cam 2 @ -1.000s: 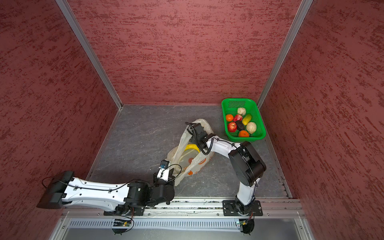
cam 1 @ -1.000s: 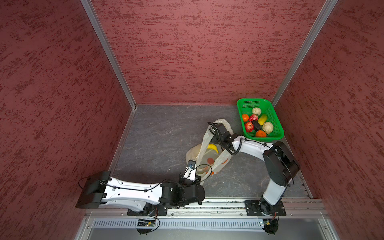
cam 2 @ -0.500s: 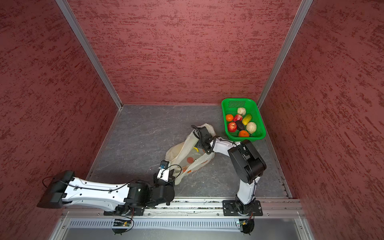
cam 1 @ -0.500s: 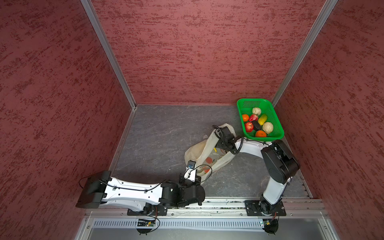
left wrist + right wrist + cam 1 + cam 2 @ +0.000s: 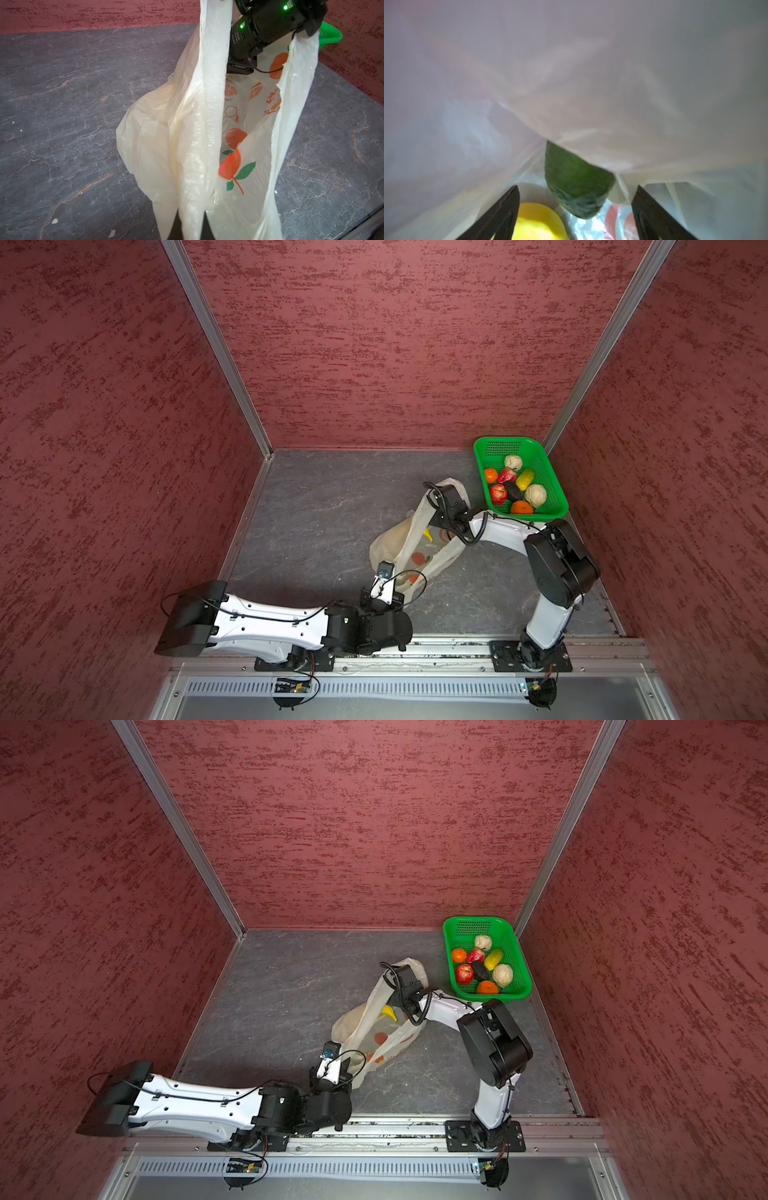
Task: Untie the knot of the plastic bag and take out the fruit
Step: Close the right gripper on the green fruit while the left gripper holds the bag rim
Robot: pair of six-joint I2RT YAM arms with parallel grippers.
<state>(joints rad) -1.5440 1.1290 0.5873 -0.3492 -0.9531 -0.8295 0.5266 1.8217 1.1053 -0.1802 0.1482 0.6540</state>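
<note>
Tabletop of dark grey stone pattern carries everything. The plastic bag lies right of its middle, stretched from close to the near edge toward the far right corner, where the green basket holds several pieces of fruit already out. No knot shows anywhere and the bag's mouth gapes, so I judge the untying done and the step in hand to be fetching the pieces left inside. The left gripper is clamped together on a cream handle strip at the bag's near end and holds it up taut. The right gripper is deep inside the bag with its jaws spread wide, closed on nothing. Between those jaws lies a dark green fruit, half under a fold of film, with a yellow fruit just beside one finger. To do this well, the right gripper should settle on one piece only, probably the green one. It should push past the fold so no film gets pinched with the fruit, then close gently. The left should hold the strip high so the mouth is wide for the way out.
</note>
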